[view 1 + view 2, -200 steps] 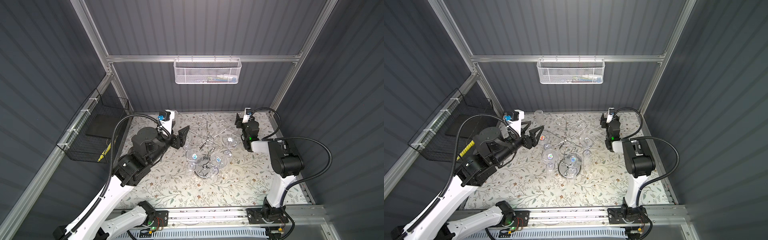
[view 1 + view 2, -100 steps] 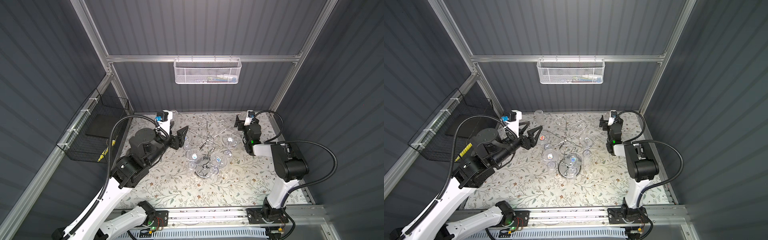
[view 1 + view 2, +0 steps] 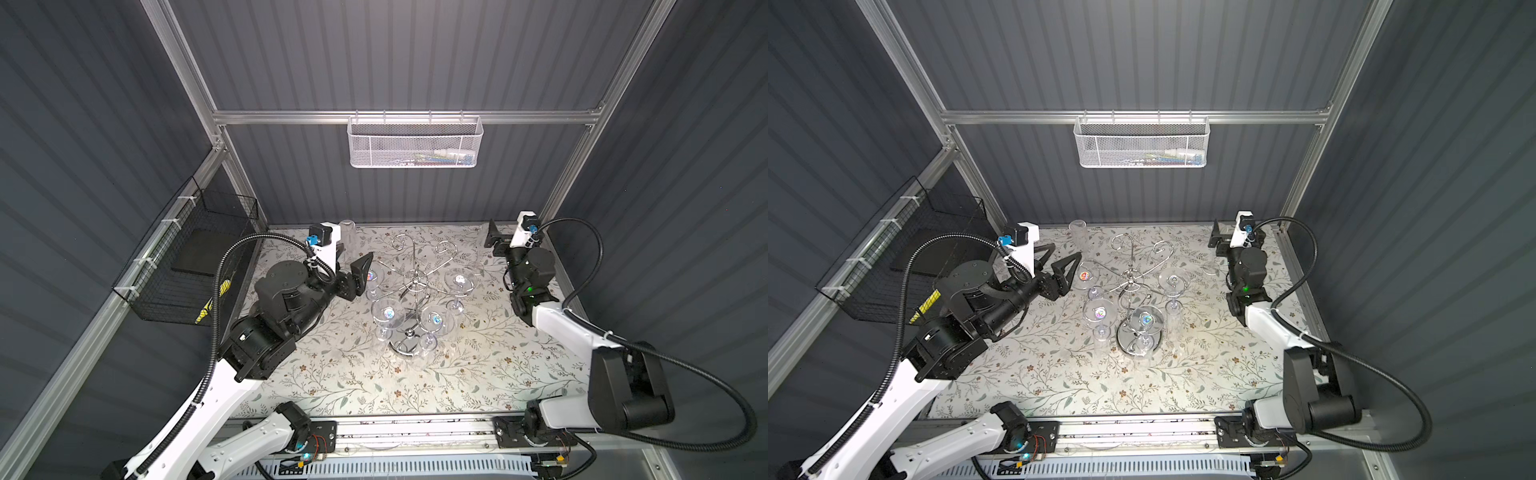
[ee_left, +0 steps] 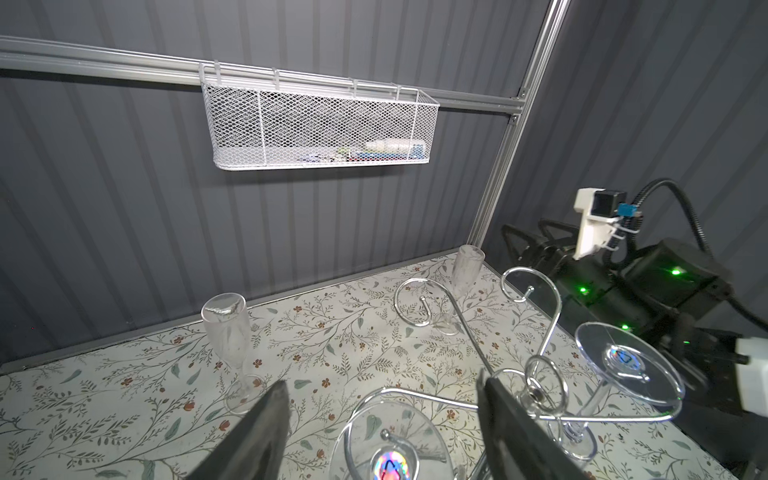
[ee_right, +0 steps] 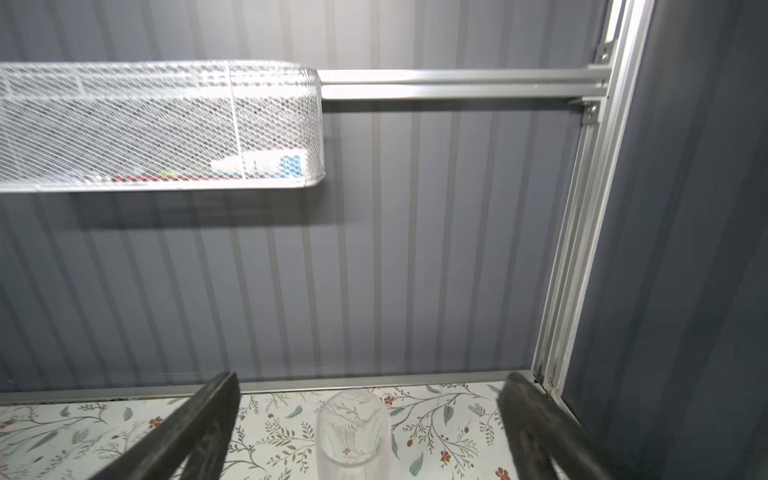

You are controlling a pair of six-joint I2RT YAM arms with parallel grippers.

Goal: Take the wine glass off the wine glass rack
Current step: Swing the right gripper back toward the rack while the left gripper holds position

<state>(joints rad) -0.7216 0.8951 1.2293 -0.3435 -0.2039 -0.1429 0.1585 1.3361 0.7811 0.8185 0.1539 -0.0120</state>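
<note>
Left gripper (image 4: 382,380), jaws apart, faces a hung wine glass (image 4: 390,440) at 10 o'clock of the wine glass rack (image 3: 415,276). Right gripper (image 5: 372,376), spread wide, faces a standing flute (image 5: 353,436) at 2 o'clock.

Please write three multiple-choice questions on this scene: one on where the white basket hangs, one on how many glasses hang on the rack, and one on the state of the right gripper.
1. Where does the white mesh basket hang?
A. on the back rail
B. on the left wall
C. on the front edge

2. How many wine glasses hang on the wine glass rack?
A. two
B. four
C. six

3. How is the right gripper?
A. shut on a glass
B. shut, empty
C. open, empty

Answers:
1 A, its hooks sit over that rail.
2 B, four upturned feet show in both top views.
3 C, its fingers stand wide apart, with the standing glass free ahead of them.
</note>
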